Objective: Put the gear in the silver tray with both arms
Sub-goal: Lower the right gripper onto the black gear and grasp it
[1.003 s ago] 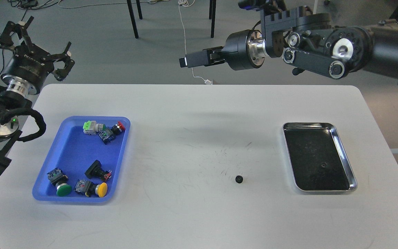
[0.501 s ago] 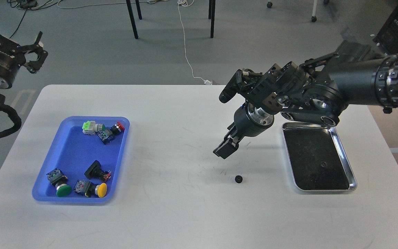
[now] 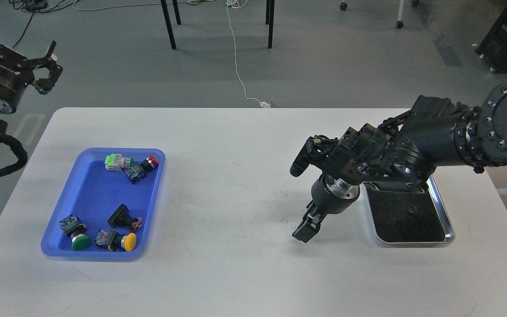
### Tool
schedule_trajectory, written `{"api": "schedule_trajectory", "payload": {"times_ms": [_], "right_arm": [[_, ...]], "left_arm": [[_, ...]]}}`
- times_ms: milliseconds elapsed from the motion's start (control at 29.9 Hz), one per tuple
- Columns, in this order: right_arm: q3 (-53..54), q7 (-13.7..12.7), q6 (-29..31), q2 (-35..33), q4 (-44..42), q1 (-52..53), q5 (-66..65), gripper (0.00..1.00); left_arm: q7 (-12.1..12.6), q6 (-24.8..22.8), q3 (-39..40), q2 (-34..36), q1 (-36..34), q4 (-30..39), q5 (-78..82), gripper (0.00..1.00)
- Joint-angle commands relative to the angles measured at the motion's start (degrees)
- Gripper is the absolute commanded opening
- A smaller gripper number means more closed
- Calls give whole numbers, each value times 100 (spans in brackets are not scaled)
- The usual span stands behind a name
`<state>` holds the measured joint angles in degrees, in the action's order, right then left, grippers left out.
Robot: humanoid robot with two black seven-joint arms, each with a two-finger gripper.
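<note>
Gear: not visible anywhere on the table top; the right gripper (image 3: 303, 232) is down on the table, toward the front edge right of centre, and covers that spot. Can't tell if the gear is under or between the fingers.

Silver tray (image 3: 448, 224): near the right edge of the white table (image 3: 236, 185), long side running front to back. Dark bottom, shiny rim. Its back half is hidden behind the right arm's wrist. One tiny dark speck sits on the tray bottom, too small to identify.

Right gripper: just left of the tray's front-left corner, pointing down and slightly left, tips at or very near the table surface. It's seen dark and nearly end-on, so the fingers don't separate; can't tell how far apart they are or whether they hold anything.

Left gripper (image 3: 16, 42): off the table, beyond the back-left corner, raised over the floor. Fingers spread wide, nothing between them.

Blue tray (image 3: 60, 246): near the left edge, about midway front to back. Contains several push-button switches: a green-capped one (image 3: 80, 241) and a yellow-capped one (image 3: 129, 241) at the front, a black one (image 3: 122, 216) mid-tray, and a red-capped one (image 3: 151, 161) plus a green-and-white one (image 3: 115, 161) at the back.
</note>
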<state>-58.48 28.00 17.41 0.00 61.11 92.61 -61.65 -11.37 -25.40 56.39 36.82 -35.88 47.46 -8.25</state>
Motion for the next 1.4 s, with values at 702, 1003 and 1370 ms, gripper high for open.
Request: {"api": "schedule_trajectory", "payload": {"times_ms": [702,1003,1370], "right_arm": [[-49,0,-414,0,-90,-244,-312,48],[-312,0,-467,0,-108,-261,-321,24],[-313,0,-950,0,-372,-51,-277,11]], "left_arm": [[3,-17,-23,97,20,0,43,98],[3,0,-23,106,20,-9,43,98],[3,-9,-23,193,81,-17,43,98]]}}
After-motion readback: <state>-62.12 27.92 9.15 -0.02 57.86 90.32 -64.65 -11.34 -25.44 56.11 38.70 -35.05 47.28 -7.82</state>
